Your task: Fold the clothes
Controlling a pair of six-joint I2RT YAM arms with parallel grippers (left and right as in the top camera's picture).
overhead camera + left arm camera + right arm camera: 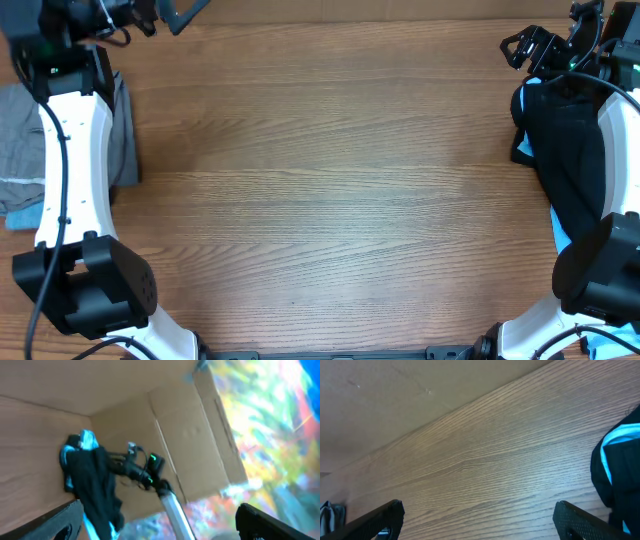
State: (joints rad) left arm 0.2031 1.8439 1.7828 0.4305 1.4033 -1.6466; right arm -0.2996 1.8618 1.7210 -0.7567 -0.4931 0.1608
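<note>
Your left pincer (165,18) is up at the far left corner of the worktop (330,190), and its wrist view shows both dark fingers (55,522) set wide apart with nothing between them. Your right pincer (522,48) sits at the far right corner. Its fingers (590,520) are also spread fully and hold nothing, with only bare wood grain showing between them. Neither pincer touches any cloth. The grey garment (20,130) lies bunched at the left edge of the worktop, partly under your left arm (70,150), and a pale blue scrap (20,215) peeks out at its near side. On the opposite edge the black garment (570,140) lies in a long rumpled heap. A light-blue cloth (528,95) shows beneath it at its far end and again nearer the arm's base, and your right arm (610,120) passes over the heap. The left wrist camera looks across the worktop at that black garment (92,485) with the right arm (150,472) beside it and a cardboard panel (190,435) behind; the picture there is blurred. In the right wrist view the black garment (620,475) sits at the right edge of the frame, just beside the right-hand finger but apart from it. The middle of the worktop between the two piles carries no garment.
</note>
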